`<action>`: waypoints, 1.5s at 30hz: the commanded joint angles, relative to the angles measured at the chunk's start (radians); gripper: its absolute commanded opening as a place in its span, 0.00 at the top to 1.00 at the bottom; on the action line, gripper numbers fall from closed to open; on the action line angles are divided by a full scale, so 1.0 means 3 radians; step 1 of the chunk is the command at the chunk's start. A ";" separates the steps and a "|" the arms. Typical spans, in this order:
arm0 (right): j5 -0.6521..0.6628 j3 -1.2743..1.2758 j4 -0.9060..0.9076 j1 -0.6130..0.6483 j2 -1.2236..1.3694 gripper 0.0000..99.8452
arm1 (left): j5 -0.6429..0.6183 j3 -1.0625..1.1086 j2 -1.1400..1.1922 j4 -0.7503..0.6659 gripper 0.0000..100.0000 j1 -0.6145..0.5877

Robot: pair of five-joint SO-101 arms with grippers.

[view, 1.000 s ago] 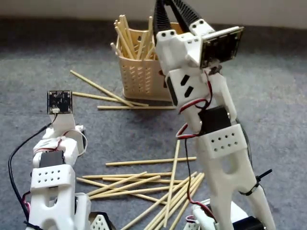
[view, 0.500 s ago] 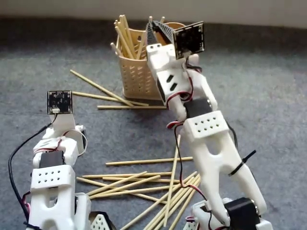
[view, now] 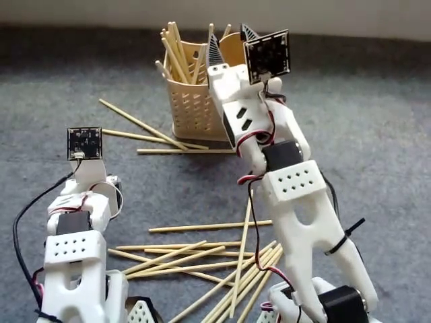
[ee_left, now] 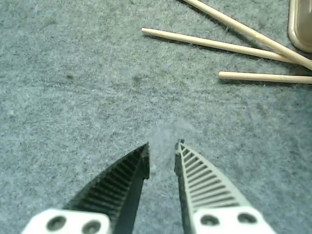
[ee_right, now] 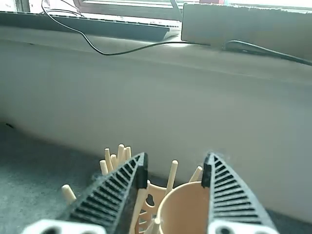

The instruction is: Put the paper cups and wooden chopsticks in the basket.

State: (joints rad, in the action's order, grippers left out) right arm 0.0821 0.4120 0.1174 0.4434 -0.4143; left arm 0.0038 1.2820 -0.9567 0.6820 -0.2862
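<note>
The left gripper (ee_left: pixel 163 145) is held low over the grey carpet (view: pixel 377 134), well to the left of the basket (view: pixel 192 108) and nearer the arms. Its jaws are set a little apart, and nothing is held between them.

The chopsticks are seen as thin, straight sticks of pale wood. Three of them (view: pixel 145 134) are spread flat on the carpet at the basket's left foot, with their ends drawn together towards its base. A loose heap of many more (view: pixel 202 259) is strewn well in front of the basket, some side by side and some crossed.

The basket is made of cream plastic with slotted walls and is stood upright. A bundle of chopsticks (view: pixel 176 47) is stood on end in its left part, leaning and rising above the rim. A tan paper cup (view: pixel 232 47) is set upright in its right part, mouth upward.

The right gripper (view: pixel 230 32) is held just above the basket's right part, jaws wide apart, with the cup's rim between them. Whether the cup is touched cannot be told.
</note>
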 commanded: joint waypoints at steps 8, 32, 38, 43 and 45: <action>-0.0297 -0.0023 0.1450 -0.0049 -0.0703 0.81 | 0.0015 -0.0018 -0.0049 -0.0056 0.89 -0.0043; -0.0854 0.0043 0.4289 -0.0033 -0.1010 0.81 | 0.0020 0.0033 -0.0059 -0.0148 0.89 -0.0043; -0.0885 0.0427 0.4110 -0.0049 -0.0580 0.81 | 0.0020 0.0033 -0.0054 -0.0148 0.89 -0.0043; -0.0962 0.0647 0.3680 -0.0120 -0.0243 0.81 | 0.0020 0.0033 -0.0049 -0.0148 0.89 -0.0043; -0.1064 0.0713 0.3475 -0.0171 -0.0120 0.81 | 0.0066 0.0033 -0.0049 -0.0148 0.90 -0.0043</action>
State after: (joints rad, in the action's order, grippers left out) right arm -0.2018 0.6176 1.2528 0.4189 -0.4818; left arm 0.0038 1.2988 -0.9567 0.6559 -0.2862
